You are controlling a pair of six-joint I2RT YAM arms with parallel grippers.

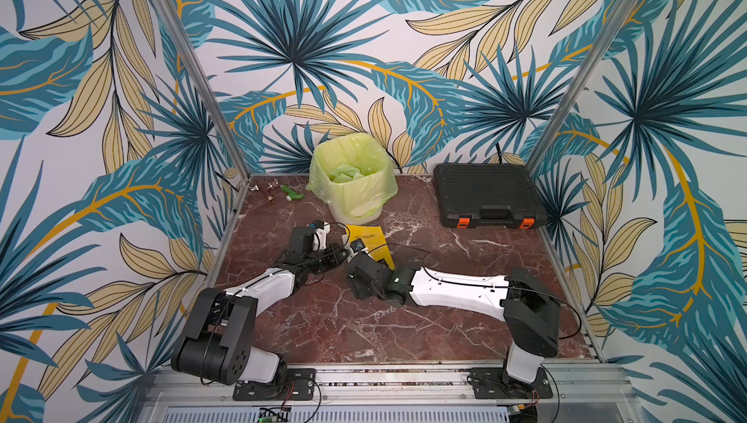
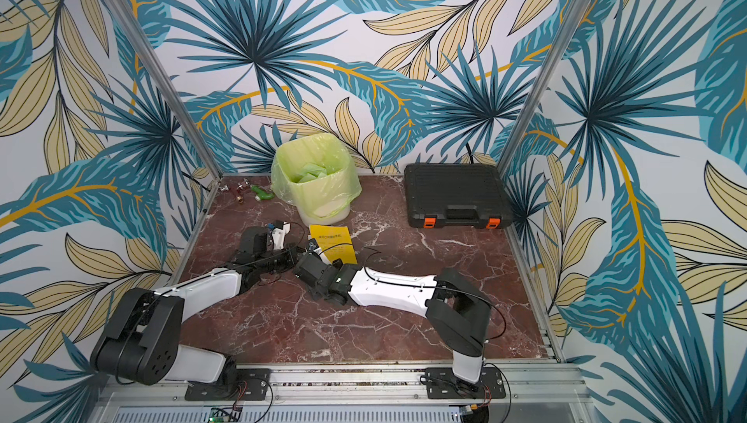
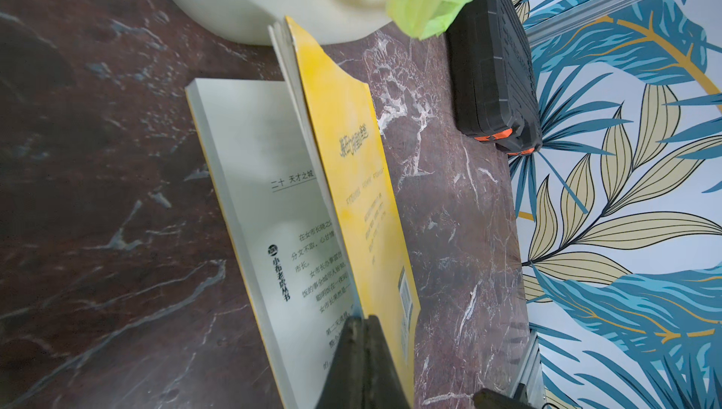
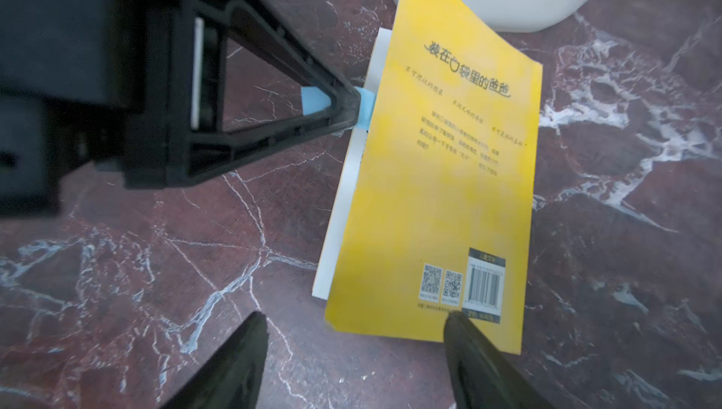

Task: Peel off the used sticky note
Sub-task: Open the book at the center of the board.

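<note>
The red-brown marbled tabletop [image 1: 404, 320] is enclosed by leaf-patterned walls [image 1: 101, 97]. A black tool case [image 1: 487, 194] with orange latches is laid flat at the far right corner. A white waste bin [image 1: 351, 208], lined with a pale green bag [image 1: 323, 166], is stood at the far middle, and pale paper pieces [image 1: 343, 176] are seen inside it.

Just in front of the bin a yellow paperback book [image 4: 437, 192] is laid back cover up. In the left wrist view its cover and a few pages are seen lifted away from the rest of the block.

The left gripper [image 4: 349, 104] is closed on a light blue sticky note [image 4: 366, 108], which projects from the book's long edge beneath the cover. The right gripper [image 4: 355, 329] is held spread apart at the book's near short edge, with nothing between its jaws. One fingertip is placed at the barcode corner, the other over bare table; contact with the book cannot be told.

A few small fittings [image 1: 293, 192], one green and the others metal, are left at the far left corner.
</note>
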